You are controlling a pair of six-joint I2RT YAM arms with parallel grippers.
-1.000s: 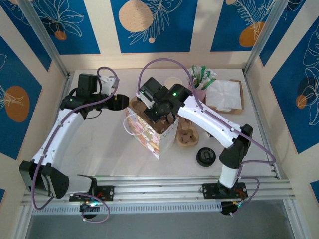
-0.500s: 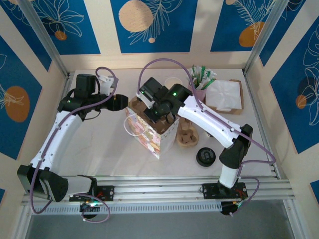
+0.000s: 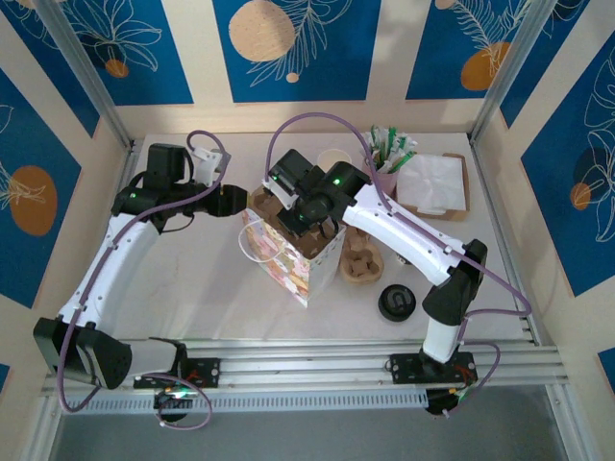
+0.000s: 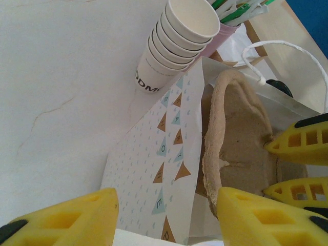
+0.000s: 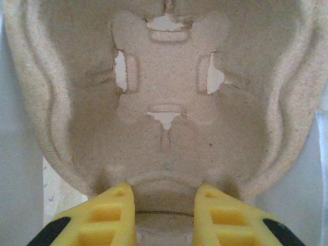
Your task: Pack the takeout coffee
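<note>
While right jaws pinch the pulp cup tray [image 5: 169, 102] in the paper bag [image 3: 298, 274] mouth, left jaws stand half open astride the bag wall; takeout coffee [image 3: 396, 303] sits on desk [image 3: 192, 279], apart from bag.

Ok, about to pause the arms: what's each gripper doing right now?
Left gripper: open, fingers straddling the wall of the white patterned paper bag.
Right gripper: closed on the brown moulded-pulp cup tray.

paper bag [image 3: 288, 254]: patterned, upright on bench [image 3: 192, 279] | pulp cup tray [image 4: 241, 143]: in bag mouth | cup stack [image 4: 171, 48]: lidless, just behind bag (lettering partly hidden) | napkins [image 3: 432, 184]: back right
</note>
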